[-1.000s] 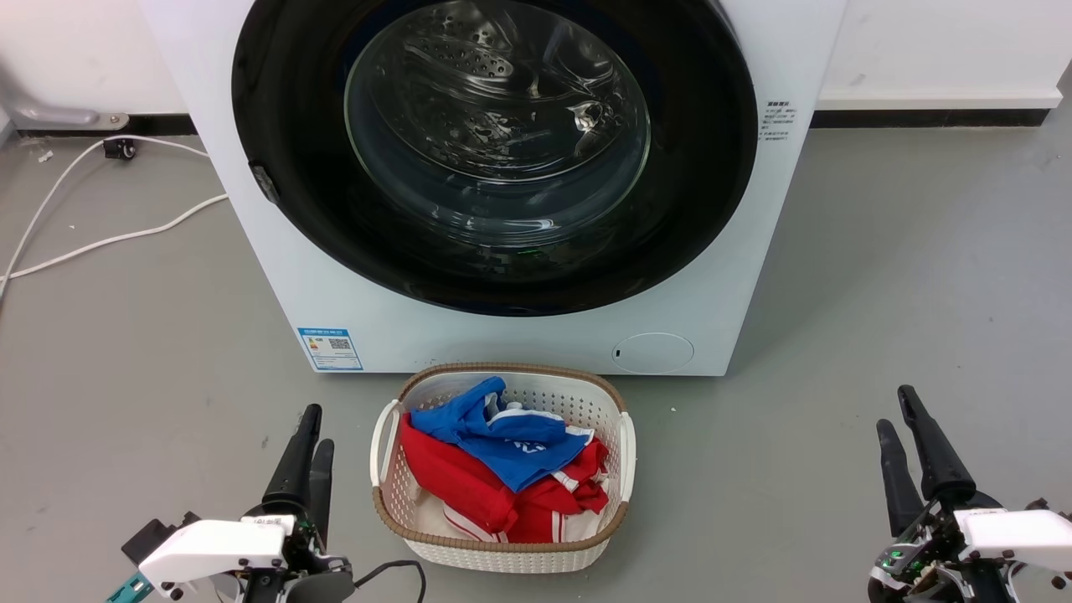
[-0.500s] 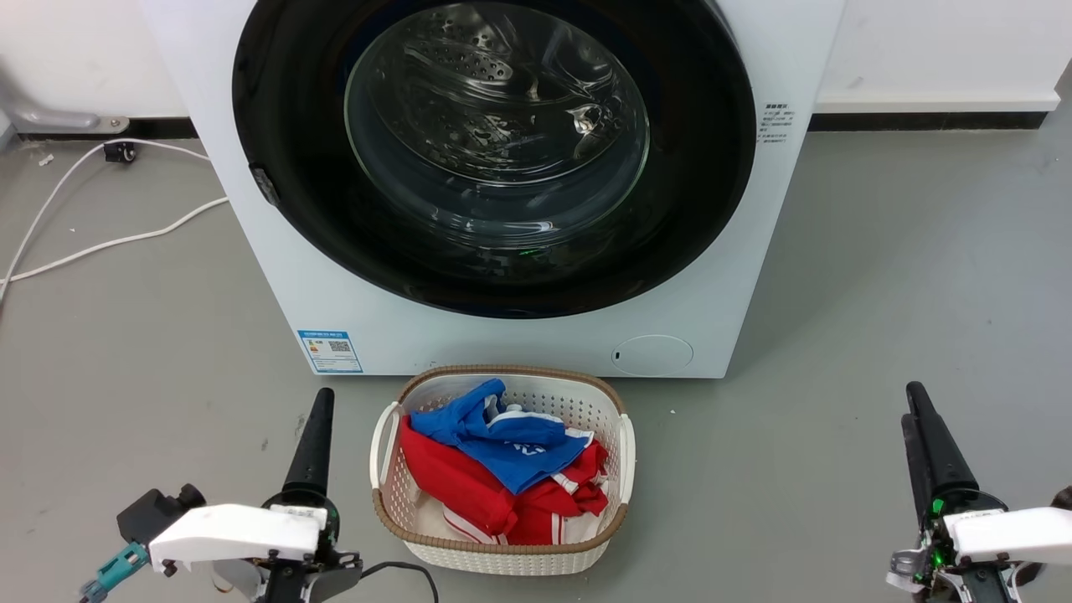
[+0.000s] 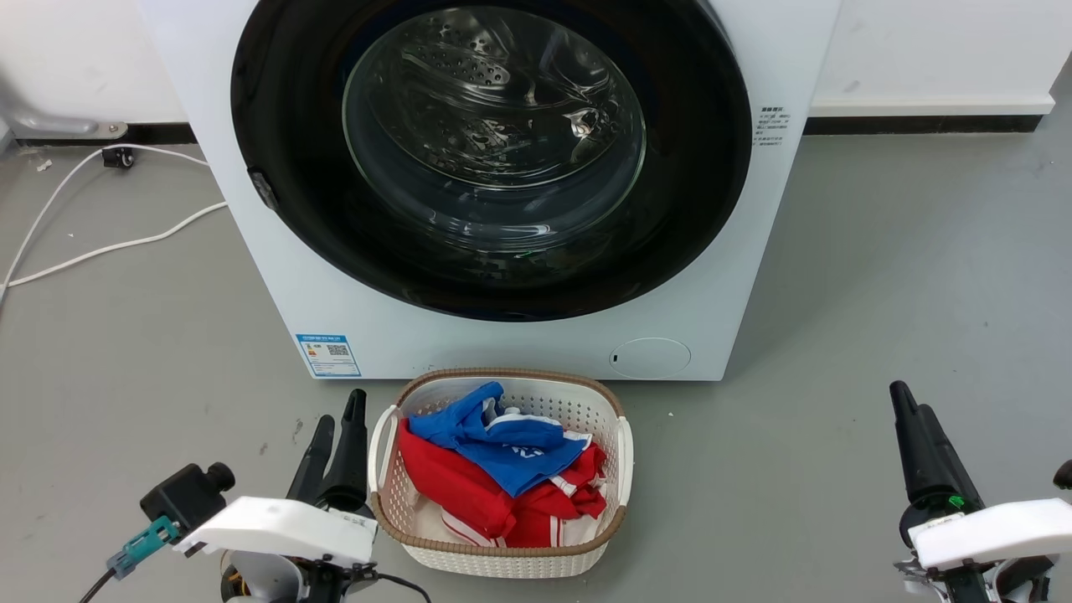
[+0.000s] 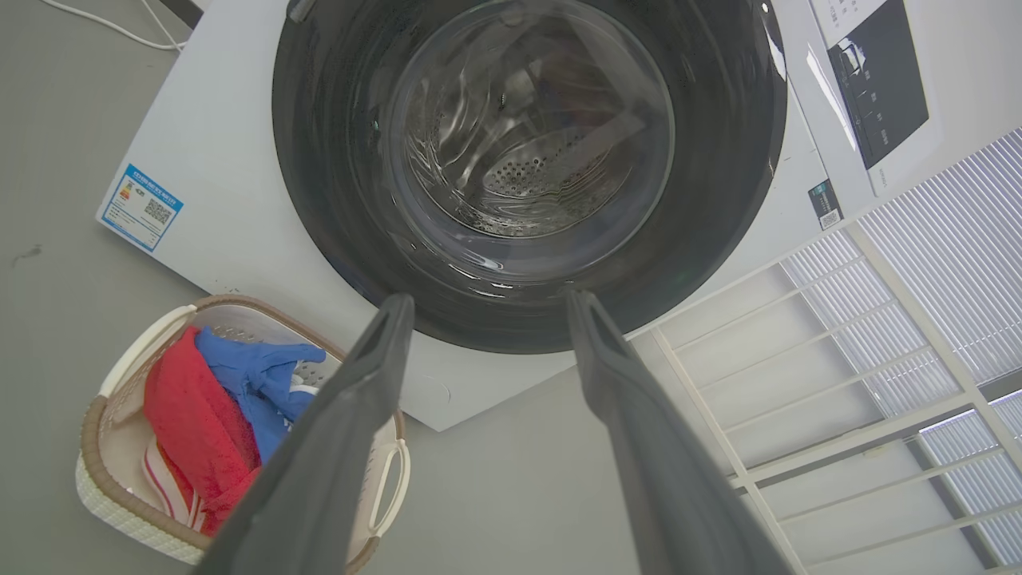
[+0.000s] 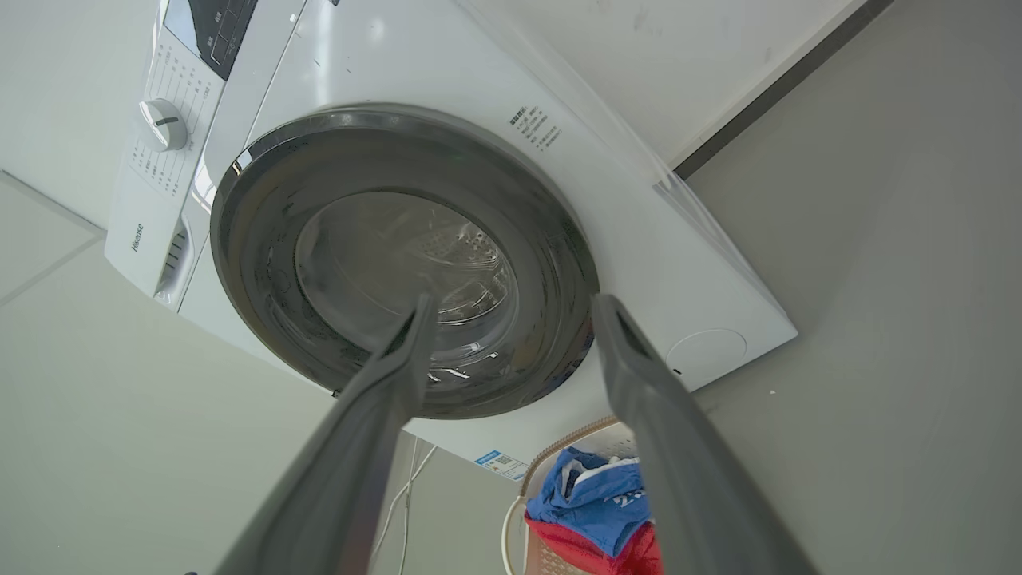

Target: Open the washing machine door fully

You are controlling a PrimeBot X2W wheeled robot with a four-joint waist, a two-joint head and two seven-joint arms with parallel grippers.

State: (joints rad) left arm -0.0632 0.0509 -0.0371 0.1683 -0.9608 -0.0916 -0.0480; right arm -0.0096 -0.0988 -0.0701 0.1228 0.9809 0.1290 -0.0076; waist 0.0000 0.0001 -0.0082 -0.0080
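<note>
The washing machine door (image 3: pixel 494 159) lies shut, flush against the front of the washing machine (image 3: pixel 536 347), so I judge that none of the opening is done yet. My left gripper (image 3: pixel 342 408) hangs low just beside the laundry basket (image 3: pixel 502 554) and my right gripper (image 3: pixel 910 400) low on the other side. Both have their fingers spread and empty, well apart from the door, so reaching its edge and swinging it wide are both left.

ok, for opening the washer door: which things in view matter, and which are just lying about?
In play: washing machine door, shut; washing machine; left gripper and right gripper, both open.

Lying about: laundry basket; red and blue clothes in it; white cable on the floor.
</note>
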